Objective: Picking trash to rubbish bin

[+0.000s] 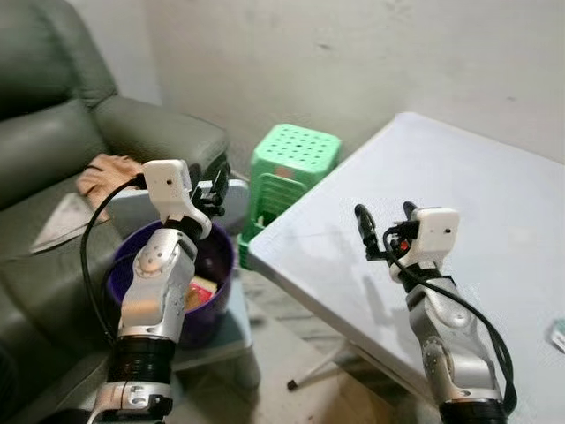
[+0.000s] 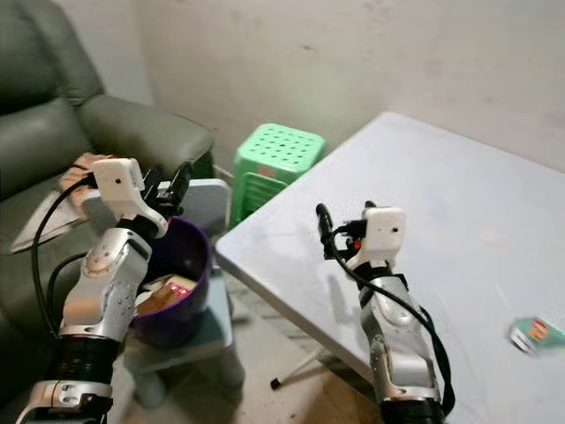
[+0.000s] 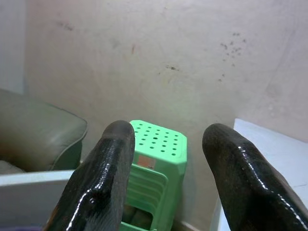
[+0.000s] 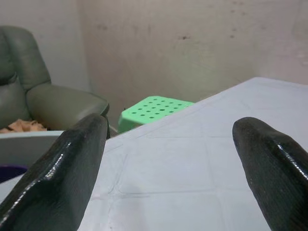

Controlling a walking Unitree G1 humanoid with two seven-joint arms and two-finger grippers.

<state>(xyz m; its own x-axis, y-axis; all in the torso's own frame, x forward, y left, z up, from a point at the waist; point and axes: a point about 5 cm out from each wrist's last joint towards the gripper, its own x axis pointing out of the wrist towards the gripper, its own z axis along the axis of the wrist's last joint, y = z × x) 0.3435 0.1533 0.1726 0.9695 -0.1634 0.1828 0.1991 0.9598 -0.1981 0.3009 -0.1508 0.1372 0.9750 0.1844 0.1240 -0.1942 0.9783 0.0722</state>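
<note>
We find the left hand raised above the purple rubbish bin, its two black fingers spread apart with nothing between them. The fingers point toward the green plastic stool that stands against the wall. The bin sits directly below this hand on a low grey stand and holds some discarded packaging, of which an orange and a white piece can be made out.

The right hand is held just above the near corner of the white table, fingers wide apart and empty. It is not touching the tabletop as far as we can tell.

One piece of trash, a small crumpled wrapper with blue and red print, lies on the table near its right edge, well apart from the right hand.

To the left of the bin stands a dark green sofa. On its seat rest a light-coloured sheet and a small tan object that we cannot identify.
</note>
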